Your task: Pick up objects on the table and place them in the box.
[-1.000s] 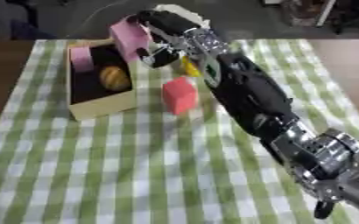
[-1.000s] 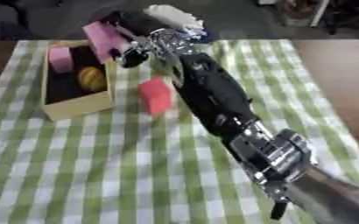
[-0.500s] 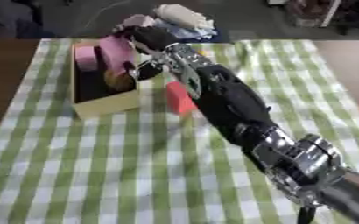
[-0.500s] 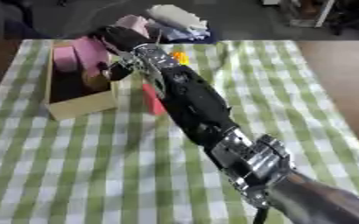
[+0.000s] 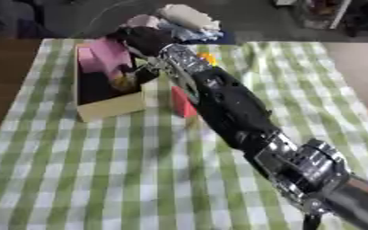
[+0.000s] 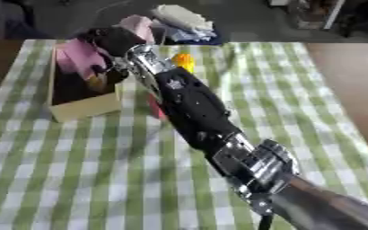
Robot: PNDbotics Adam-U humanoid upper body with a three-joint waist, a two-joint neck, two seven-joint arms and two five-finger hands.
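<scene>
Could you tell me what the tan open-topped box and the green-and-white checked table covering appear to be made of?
The tan open-topped box looks like cardboard or thin wood: flat matte walls, straight edges, no shine; I cannot say which. The green-and-white checked table covering looks like woven cloth: matte, printed or woven checks, with soft ripples near its far edge. The right hand hangs over the box.

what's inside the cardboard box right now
Inside the box are a pink block at the back, a tall pink piece under the right hand, and something yellowish. The arm hides the right corner.
</scene>
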